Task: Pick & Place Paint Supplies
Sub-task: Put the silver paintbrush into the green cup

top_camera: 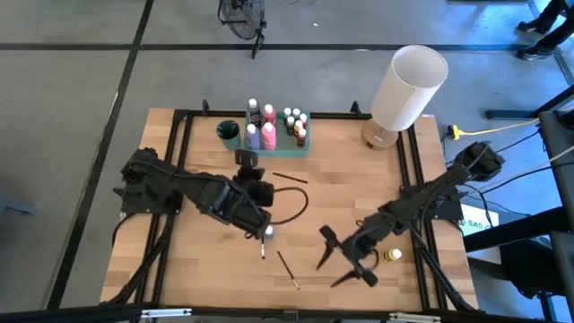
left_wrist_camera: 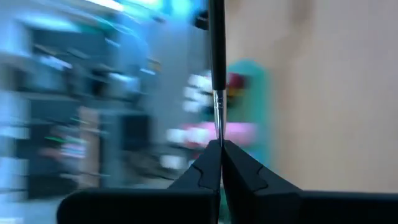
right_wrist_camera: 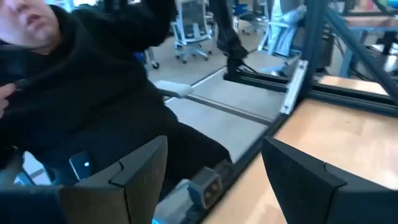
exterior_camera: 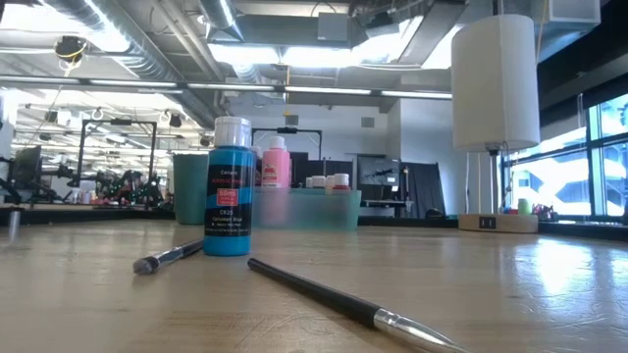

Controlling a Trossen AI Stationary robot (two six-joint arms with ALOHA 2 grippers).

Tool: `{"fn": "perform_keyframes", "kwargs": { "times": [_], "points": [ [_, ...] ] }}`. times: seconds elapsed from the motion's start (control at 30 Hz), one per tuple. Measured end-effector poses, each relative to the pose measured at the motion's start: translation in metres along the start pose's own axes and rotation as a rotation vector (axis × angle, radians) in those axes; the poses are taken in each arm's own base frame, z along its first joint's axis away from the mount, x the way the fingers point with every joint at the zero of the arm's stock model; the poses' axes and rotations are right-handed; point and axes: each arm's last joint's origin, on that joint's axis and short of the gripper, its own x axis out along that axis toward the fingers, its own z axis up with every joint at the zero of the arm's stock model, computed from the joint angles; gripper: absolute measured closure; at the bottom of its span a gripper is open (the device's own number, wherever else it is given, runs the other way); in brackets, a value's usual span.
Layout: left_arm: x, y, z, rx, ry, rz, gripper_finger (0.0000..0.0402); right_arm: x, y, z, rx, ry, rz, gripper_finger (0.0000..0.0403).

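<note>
paintbrushes [exterior_camera: 343,302] on wooden table [exterior_camera: 549,284]

1. My left hand [left_wrist_camera: 219,163] pinches a paintbrush [left_wrist_camera: 216,68] whose far end runs off the wrist picture's edge.
2. Beyond that brush, the green tray [left_wrist_camera: 252,118] and its bottles are smeared beyond reading.
3. Past my right hand [right_wrist_camera: 214,171], a person in black [right_wrist_camera: 87,93] is cut off by the frame.

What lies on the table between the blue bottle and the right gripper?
In the high view, one paintbrush lies on bare wood between the blue bottle and the open right gripper.
</note>
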Motion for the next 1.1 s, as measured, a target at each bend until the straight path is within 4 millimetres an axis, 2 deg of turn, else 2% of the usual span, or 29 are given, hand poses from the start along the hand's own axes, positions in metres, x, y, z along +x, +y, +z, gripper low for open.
{"fn": "perform_keyframes", "kwargs": {
  "times": [0.23, 0.47, 0.63, 0.83, 1.1],
  "points": [
    [0.004, 0.014, 0.001, 0.299, 0.019, 0.323, 0.0399, 0.010, 0.028, -0.007, 0.017, -0.029, -0.079, 0.0138],
    [0.027, 0.039, -0.001, 0.545, 0.201, 0.533, 0.0399, 0.019, 0.044, -0.015, 0.080, -0.079, -0.193, 0.0138],
    [0.052, 0.061, -0.007, 0.530, 0.316, 0.574, 0.0399, 0.024, 0.049, -0.021, 0.120, -0.102, -0.253, 0.0138],
    [0.069, 0.100, -0.029, 0.458, 0.444, 0.593, 0.0399, 0.031, 0.050, -0.030, 0.202, -0.121, -0.303, 0.0138],
    [0.058, 0.143, -0.065, 0.326, 0.507, 0.600, 0.0399, 0.036, 0.048, -0.039, 0.230, -0.118, -0.341, 0.0138]
  ]
}}
